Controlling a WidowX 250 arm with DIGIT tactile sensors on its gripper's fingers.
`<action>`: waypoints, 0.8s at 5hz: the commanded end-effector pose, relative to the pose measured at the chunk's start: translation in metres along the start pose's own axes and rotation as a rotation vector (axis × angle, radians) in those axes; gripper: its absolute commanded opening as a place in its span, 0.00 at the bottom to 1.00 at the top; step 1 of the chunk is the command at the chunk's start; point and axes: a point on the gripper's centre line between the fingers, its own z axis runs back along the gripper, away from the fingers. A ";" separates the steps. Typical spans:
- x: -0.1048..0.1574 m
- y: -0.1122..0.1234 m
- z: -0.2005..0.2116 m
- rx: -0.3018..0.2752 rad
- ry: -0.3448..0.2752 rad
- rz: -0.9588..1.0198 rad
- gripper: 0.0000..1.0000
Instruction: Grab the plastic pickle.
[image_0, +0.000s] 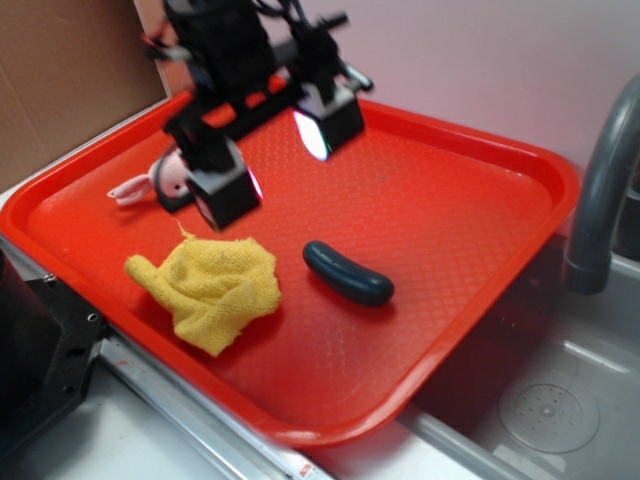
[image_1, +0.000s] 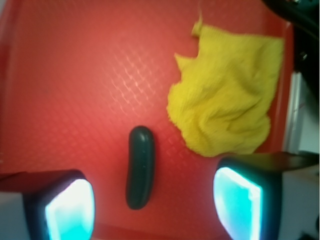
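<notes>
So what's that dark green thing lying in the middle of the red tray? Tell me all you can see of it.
It is a small, glossy, dark green-teal plastic pickle, a slightly curved cylinder with rounded ends. It lies flat on the textured red plastic tray, apart from the crumpled yellow knitted cloth beside it. Nothing touches it but the tray. In the wrist view it sits between the fingers of the open black gripper, which is above it, not holding it.

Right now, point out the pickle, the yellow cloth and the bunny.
plastic pickle (image_0: 348, 273): exterior view, middle of its body.
yellow cloth (image_1: 227, 102): wrist view, centre of the crumpled fabric.
pink bunny (image_0: 172, 175): exterior view, its head, partly behind the gripper.
</notes>
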 end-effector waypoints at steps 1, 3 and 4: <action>-0.008 -0.015 -0.041 0.035 0.012 -0.064 1.00; -0.008 -0.016 -0.066 0.075 -0.013 -0.074 1.00; -0.006 -0.017 -0.073 0.081 -0.035 -0.067 0.00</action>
